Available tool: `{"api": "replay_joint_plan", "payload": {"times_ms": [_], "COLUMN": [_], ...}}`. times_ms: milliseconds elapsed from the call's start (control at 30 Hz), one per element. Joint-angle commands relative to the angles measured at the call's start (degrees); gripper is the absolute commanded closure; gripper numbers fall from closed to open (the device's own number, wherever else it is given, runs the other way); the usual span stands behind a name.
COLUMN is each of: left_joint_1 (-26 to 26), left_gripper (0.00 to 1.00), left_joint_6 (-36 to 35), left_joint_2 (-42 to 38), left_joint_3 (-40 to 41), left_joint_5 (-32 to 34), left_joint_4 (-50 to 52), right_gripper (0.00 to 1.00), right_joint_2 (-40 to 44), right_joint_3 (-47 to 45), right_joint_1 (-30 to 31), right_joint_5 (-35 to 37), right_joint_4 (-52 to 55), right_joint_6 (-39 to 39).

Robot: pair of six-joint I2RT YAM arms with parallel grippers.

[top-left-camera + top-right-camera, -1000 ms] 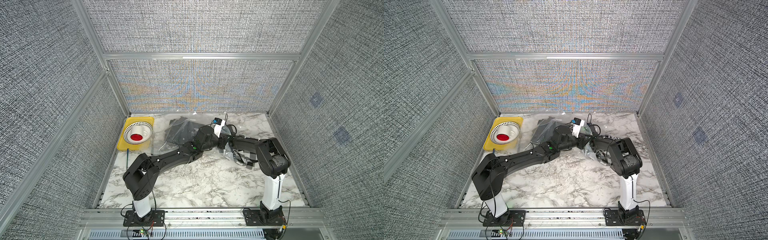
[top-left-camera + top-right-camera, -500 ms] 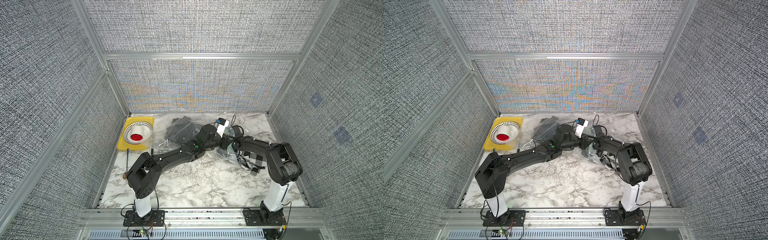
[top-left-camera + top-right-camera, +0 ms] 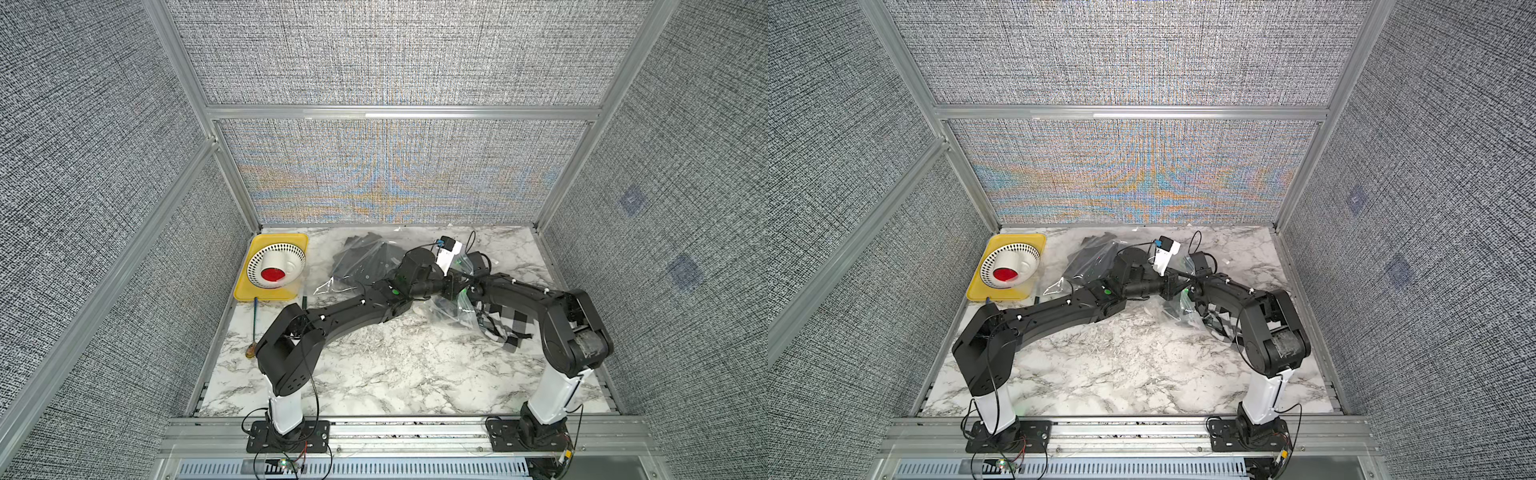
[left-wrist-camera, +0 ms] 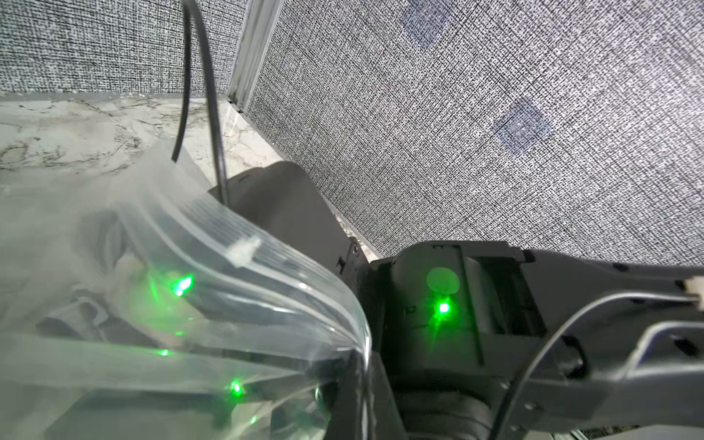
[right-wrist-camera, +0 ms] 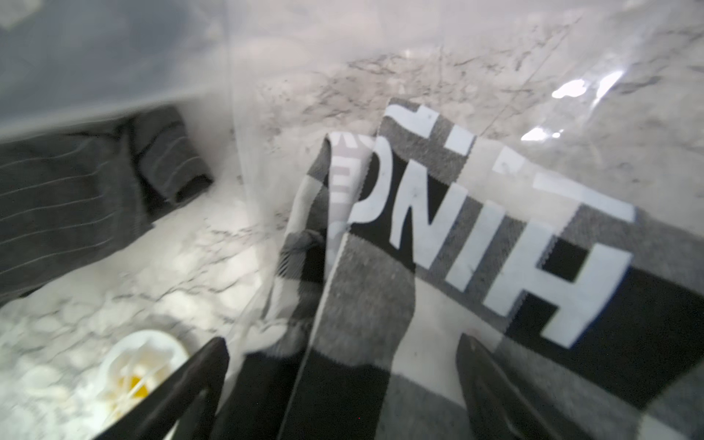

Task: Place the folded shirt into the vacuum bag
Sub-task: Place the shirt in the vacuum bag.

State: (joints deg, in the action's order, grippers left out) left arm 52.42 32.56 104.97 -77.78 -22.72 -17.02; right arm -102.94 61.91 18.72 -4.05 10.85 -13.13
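Two hands at the mouth: left hand [image 3: 457, 287] pinches vacuum bag [image 3: 446, 313] rim; right hand [image 5: 341, 341] spread over checked shirt [image 5: 419, 274], on bench [image 3: 374, 374], seemingly under film. Soft, light, floppy: grip the folded edge.

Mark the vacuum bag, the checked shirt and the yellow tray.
vacuum bag [image 4: 266, 266], left wrist view, ribbed mouth strip.
checked shirt [image 5: 373, 304], right wrist view, grey patch.
yellow tray [image 3: 270, 295], a top view, bare near edge.
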Motion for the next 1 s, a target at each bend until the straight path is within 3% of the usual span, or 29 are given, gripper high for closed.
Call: {"api": "replay_joint_plan", "payload": {"times_ms": [0, 133, 367, 567, 800, 967], "left_joint_1": [0.1, 0.1, 0.1, -1.0, -2.2, -2.2], "left_gripper": [1.00, 1.00, 1.00, 1.00, 1.00, 1.00], "left_joint_6": [-1.0, -0.9, -1.6, -4.3, -5.4, -5.7], "left_joint_2": [0.2, 0.4, -0.2, -3.3, -6.5, -6.1], "left_joint_3": [-0.1, 0.1, 0.7, 2.3, 3.7, 3.3], "left_joint_5": [0.7, 0.7, 1.8, 7.5, 10.0, 9.1], "left_joint_4": [3.0, 3.0, 3.6, 7.0, 8.6, 9.0], "right_gripper": [0.02, 0.01, 0.01, 0.01, 0.01, 0.01], "right_joint_2": [0.8, -1.1, -3.4, 1.0, -0.7, 2.6], "right_joint_3": [-0.4, -1.0, 0.7, -3.0, -4.6, -5.4], "right_joint_1": [0.2, 0.1, 0.2, 0.1, -0.3, -0.2], "right_joint_5": [-3.7, -3.2, 7.2, -1.7, 0.1, -2.5], "right_joint_4": [-2.3, -2.0, 4.9, -1.1, -3.1, -4.9], "right_joint_6": [-0.3, -0.7, -2.2, -1.2, -1.7, -2.0]}}
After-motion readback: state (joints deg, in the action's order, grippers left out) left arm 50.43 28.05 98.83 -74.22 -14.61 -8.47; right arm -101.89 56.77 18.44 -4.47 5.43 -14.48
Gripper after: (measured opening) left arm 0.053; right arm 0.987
